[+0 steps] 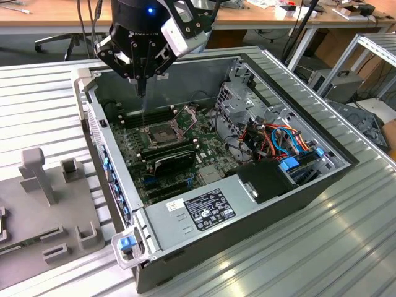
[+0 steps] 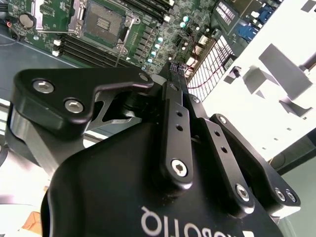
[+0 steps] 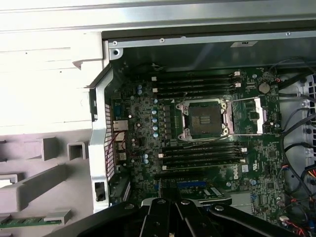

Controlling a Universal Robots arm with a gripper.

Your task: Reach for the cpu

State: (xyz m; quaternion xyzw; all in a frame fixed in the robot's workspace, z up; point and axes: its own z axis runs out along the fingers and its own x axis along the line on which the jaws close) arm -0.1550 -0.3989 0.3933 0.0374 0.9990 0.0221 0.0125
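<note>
Gripper [image 1: 141,91] with fingers pressed together, hanging over the motherboard [image 1: 210,151].
I see the cpu [image 1: 162,131] below its tips, not touched.

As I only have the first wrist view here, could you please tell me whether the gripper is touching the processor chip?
Observer: No. In the exterior view the gripper hangs above the open computer case, with a clear gap between its tip and the processor chip below.
Operator: Thank you. Is it carrying anything?
Observer: No. In the second wrist view the fingers are closed together with nothing between them.
</note>
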